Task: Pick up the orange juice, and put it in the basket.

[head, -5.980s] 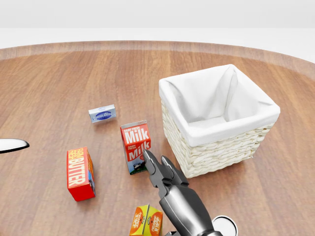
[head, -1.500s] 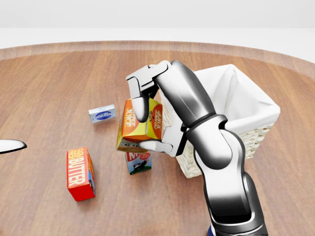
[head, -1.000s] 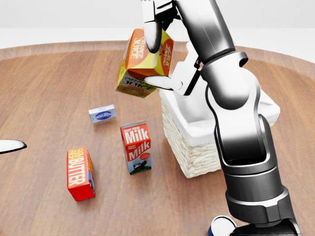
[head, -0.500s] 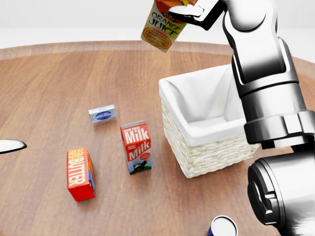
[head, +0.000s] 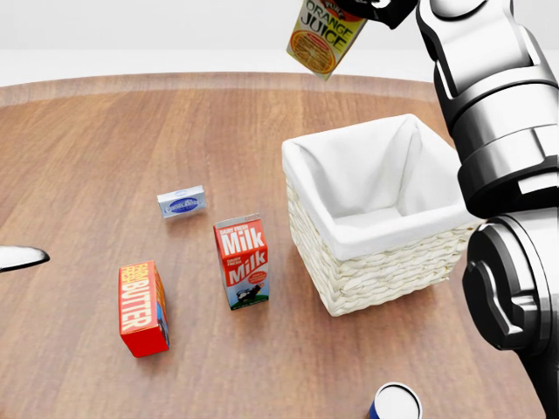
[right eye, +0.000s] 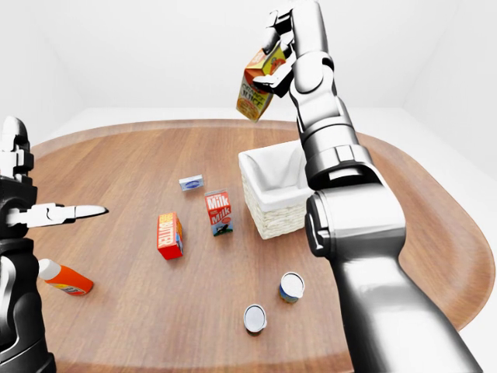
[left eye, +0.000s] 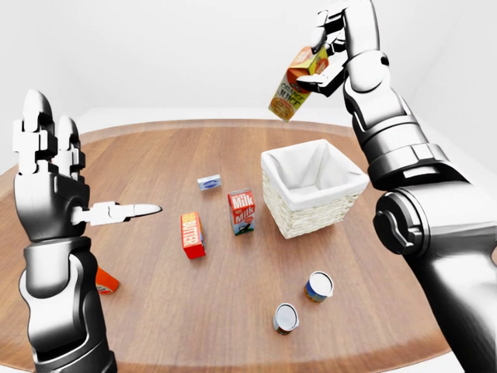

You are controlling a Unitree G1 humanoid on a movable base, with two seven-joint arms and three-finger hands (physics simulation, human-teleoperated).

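"Milk" carton [head: 241, 261] stands nearest, at 9 o'clock of the wicker basket [head: 382, 262]. Right hand [left eye: 335, 45] is clenched on the tilted "ORANGE JUICE" carton [head: 326, 35], held high at roughly 11 o'clock of the basket and possibly beyond its rim; left hand [left eye: 54, 186] is released. Risk: early release drops the carton onto the table [head: 105, 140] outside the liner.

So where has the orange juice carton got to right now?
The orange juice carton is up in the air near the top of the left-eye view, tilted, gripped by the robot's right hand, above the basket and a little to its left.
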